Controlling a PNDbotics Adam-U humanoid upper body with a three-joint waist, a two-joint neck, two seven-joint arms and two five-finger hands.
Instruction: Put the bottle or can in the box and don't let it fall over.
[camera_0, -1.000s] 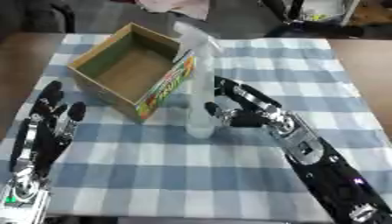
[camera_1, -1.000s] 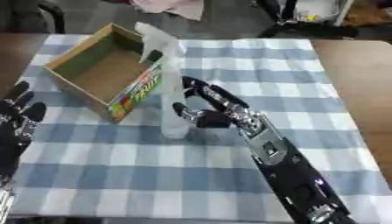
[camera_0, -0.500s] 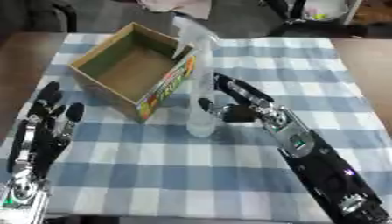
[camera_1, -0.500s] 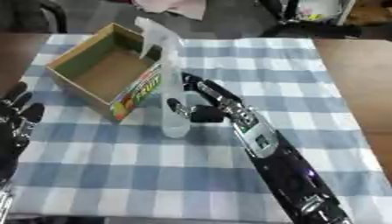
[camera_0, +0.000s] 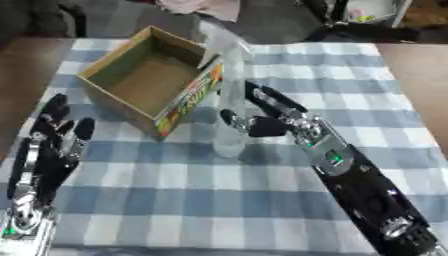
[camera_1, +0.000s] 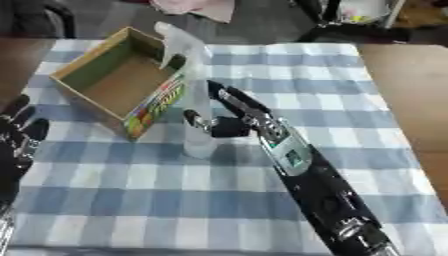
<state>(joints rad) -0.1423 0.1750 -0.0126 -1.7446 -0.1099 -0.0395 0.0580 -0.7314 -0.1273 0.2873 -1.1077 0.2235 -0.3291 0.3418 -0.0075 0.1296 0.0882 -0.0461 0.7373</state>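
A clear spray bottle (camera_0: 229, 87) stands upright on the blue-and-white checked cloth, a small gap away from the printed side of an open cardboard box (camera_0: 186, 99). My right hand (camera_0: 273, 125) is at the bottle's right side. Its fingers reach straight along the far side of the bottle and its thumb lies across the near side, low on the bottle. The hand reads as open, not curled round the bottle. The box stands open-topped and nothing shows inside it. My left hand (camera_0: 51, 146) rests open at the lower left, fingers up, well away from both.
The checked cloth (camera_0: 201, 200) covers the table, with brown tabletop (camera_0: 424, 75) showing at the right edge. Dark clutter and a pink cloth (camera_0: 201, 7) lie beyond the far edge.
My right hand has moved slightly left at the bottle, and thumb and fingers still flank it. The bottle and box have stayed where they were. The left hand has not moved.
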